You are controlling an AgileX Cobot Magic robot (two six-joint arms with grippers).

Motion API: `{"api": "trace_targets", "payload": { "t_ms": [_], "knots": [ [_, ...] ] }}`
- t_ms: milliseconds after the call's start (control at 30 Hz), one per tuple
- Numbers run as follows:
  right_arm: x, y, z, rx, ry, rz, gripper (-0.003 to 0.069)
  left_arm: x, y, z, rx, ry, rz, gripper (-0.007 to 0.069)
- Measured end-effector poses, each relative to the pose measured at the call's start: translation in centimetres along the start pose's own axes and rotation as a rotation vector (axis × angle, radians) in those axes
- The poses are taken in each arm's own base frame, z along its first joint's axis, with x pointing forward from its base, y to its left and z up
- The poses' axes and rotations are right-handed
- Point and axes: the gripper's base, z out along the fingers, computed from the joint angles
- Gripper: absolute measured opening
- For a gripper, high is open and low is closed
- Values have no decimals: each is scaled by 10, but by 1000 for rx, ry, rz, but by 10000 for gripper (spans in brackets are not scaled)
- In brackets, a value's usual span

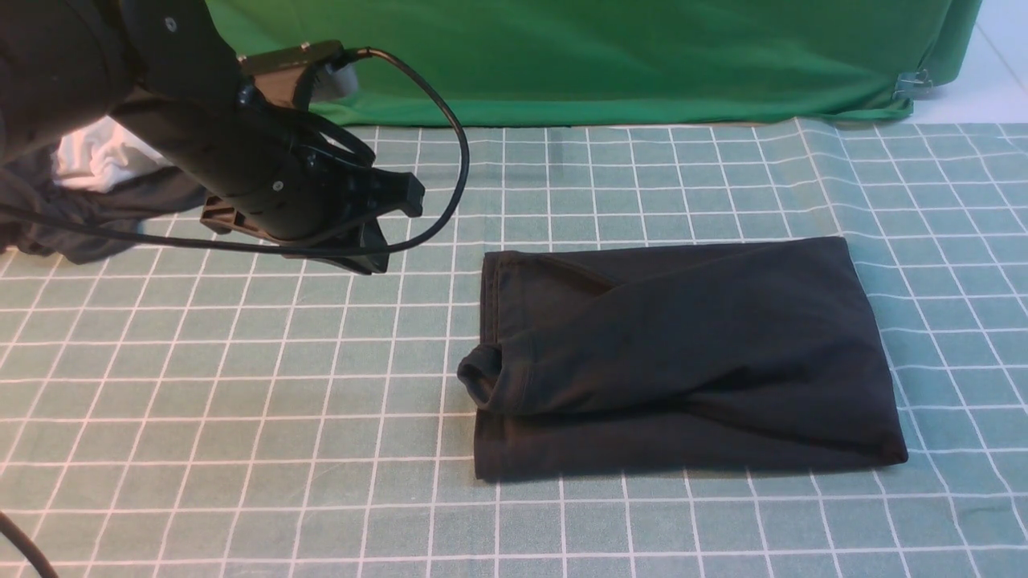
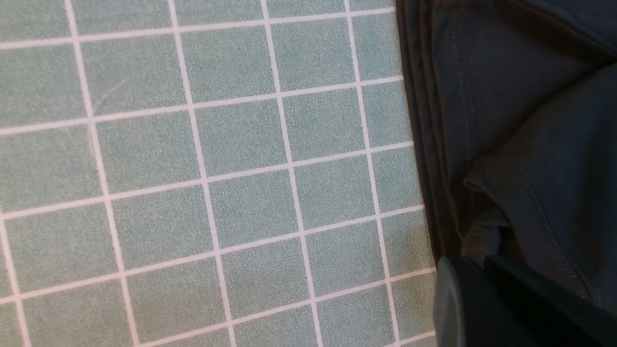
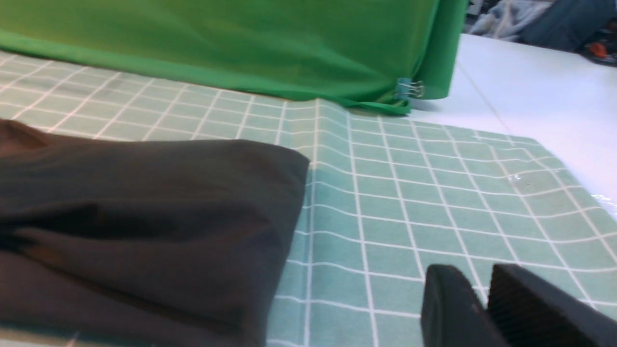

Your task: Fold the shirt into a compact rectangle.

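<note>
Front view, surface: a desk (image 1: 201, 417) under a pale green cloth ruled in white squares, with a green backdrop (image 1: 602, 56) hung along its far edge.
Front view, shirt: one black shirt (image 1: 683, 361) lies folded into a rough rectangle right of the desk's middle, a cuff poking out at its left side.
Front view, other cloth: one dark garment (image 1: 96, 213) bunched with one white cloth (image 1: 100, 156) near the far left corner.
Front view, left end effector (image 1: 384, 233): one, raised above the desk left of the shirt, its jaws pressed together on nothing.
Left wrist view: checked cloth (image 2: 193, 168) beside the shirt's stitched edge (image 2: 530, 120); a dark fingertip (image 2: 453, 303) shows by it.
Right wrist view, room: a clip (image 3: 409, 88) pins the backdrop's corner; bare white desk (image 3: 530, 96) lies past the cloth's right edge.
Right wrist view, right end effector (image 3: 487, 294): one, two fingers with a narrow gap, empty, near the shirt's right end (image 3: 144, 217).
</note>
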Motion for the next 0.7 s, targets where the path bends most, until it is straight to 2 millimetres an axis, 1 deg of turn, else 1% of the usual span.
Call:
{"api": "trace_targets", "payload": {
  "t_ms": [200,267,300,367,400,433,500,533,567,600,633,667,700],
  "knots": [
    [1,0,0,6,4,1,144,2,0,-1,1,15,1,16],
    [1,0,0,6,4,3,150,6,-2,-9,1,39,9,16],
    [1,0,0,6,4,2,152,8,-3,-16,-2,42,19,16],
    [1,0,0,6,5,2,154,12,-5,-32,-11,24,43,16],
    [1,0,0,6,5,2,155,15,-6,-46,-21,-3,61,16],
    [1,0,0,6,5,2,155,16,-7,-51,-22,-15,68,16],
    [1,0,0,7,5,3,155,21,-10,-76,-42,-79,100,16],
    [1,0,0,7,5,3,155,25,-12,-92,-46,-121,113,16],
    [1,0,0,7,5,3,155,29,-14,-102,-46,-146,121,16],
    [1,0,0,7,5,3,156,30,-14,-107,-46,-160,125,16],
    [1,0,0,7,5,2,158,37,-17,-125,-45,-202,136,16],
    [1,0,0,7,5,2,160,42,-18,-134,-43,-226,143,16],
    [1,0,0,7,5,3,163,49,-21,-149,-37,-266,151,16]
  ]
}}
